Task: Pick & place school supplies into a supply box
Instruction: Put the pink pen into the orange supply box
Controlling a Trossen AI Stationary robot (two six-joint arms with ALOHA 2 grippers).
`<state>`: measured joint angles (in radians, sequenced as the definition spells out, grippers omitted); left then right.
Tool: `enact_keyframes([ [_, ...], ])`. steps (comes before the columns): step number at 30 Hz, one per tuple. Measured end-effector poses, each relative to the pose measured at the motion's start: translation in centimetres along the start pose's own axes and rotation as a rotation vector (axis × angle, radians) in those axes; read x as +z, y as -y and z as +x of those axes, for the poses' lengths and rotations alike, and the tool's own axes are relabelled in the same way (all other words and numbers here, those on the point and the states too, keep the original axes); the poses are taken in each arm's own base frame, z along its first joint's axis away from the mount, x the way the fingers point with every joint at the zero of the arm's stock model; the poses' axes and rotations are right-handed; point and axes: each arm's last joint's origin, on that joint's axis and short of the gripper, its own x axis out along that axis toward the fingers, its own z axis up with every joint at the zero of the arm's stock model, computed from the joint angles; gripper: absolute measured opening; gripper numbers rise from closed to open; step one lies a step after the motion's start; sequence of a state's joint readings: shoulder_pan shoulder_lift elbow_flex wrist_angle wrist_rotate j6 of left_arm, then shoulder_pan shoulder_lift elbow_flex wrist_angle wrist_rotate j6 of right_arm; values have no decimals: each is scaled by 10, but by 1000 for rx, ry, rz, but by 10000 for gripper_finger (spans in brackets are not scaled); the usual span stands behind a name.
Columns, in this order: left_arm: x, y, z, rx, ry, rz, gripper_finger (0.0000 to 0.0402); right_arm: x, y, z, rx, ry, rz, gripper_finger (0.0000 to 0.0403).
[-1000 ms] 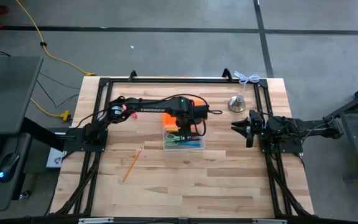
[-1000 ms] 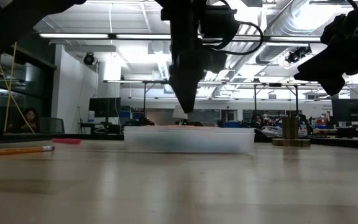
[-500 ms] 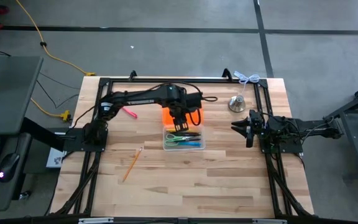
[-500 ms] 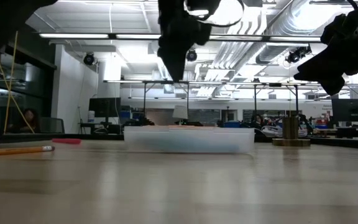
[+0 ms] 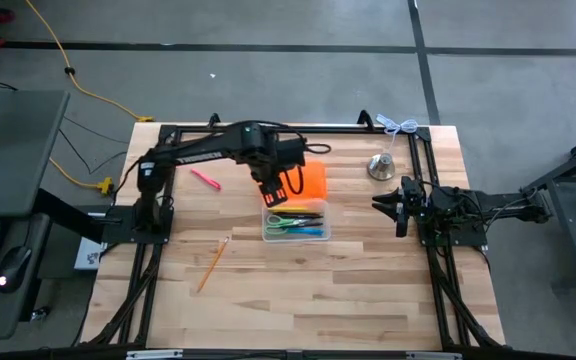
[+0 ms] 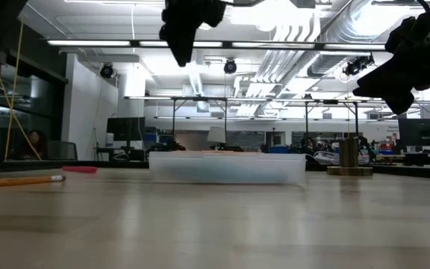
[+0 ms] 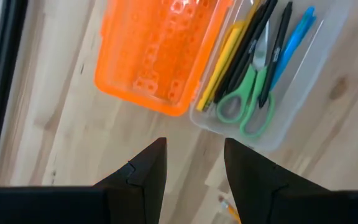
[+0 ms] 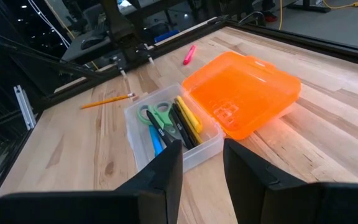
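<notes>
1. The left end effector has lifted off the supply box and swung left, fingers spread, empty.
2. Right end effector waits spread at the right.
3. Next: fetch the pink pen or pencil on the table.

Both arms were dark, near-black jointed tubes trailing looped black cables, the left arm carrying pale lettering along its forearm, each ending in two blunt, wedge-shaped black fingers of matte plastic.
</notes>
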<state>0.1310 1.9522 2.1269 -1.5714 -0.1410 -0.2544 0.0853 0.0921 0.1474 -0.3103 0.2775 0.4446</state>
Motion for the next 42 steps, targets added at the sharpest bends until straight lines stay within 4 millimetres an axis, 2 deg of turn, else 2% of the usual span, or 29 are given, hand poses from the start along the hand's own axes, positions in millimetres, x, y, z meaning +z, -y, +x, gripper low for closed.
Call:
enact_keyframes([
  [6, -14, -8, -28, -20, 72, -82, 189, 0, 0, 0, 0, 0, 0, 94],
  [13, -22, -12, -43, -29, 112, -152, 189, 0, 0, 0, 0, 0, 0, 94],
  [22, -22, -12, -43, -44, 107, -271, 189, 0, 0, 0, 0, 0, 0, 94],
  [30, -22, -12, -42, -39, 106, -291, 189, 0, 0, 0, 0, 0, 0, 94],
  [42, -25, -15, -9, -16, -30, -341, 189, 0, 0, 0, 0, 0, 0, 94],
])
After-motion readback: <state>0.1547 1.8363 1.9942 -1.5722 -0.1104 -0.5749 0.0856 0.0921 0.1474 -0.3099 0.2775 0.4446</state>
